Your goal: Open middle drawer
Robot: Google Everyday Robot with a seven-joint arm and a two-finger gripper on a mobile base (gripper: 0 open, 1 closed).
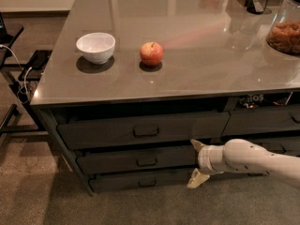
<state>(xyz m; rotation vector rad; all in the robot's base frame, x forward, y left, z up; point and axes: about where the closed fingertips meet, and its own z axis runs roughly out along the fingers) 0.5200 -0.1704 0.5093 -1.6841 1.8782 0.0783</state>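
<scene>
Gripper [196, 163] at right end of middle drawer [112, 163] front.
Fingers [197, 179] spread, one above the other, clear of the loop handle [146, 162]; bowl [95, 47] and apple [151, 54] sit apart on countertop [197, 74].

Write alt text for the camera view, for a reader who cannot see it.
A white robot arm holds its open tool at the right end of the middle drawer, well to the right of the small central handle. Above, a grey countertop carries a white bowl and a red apple.
</scene>
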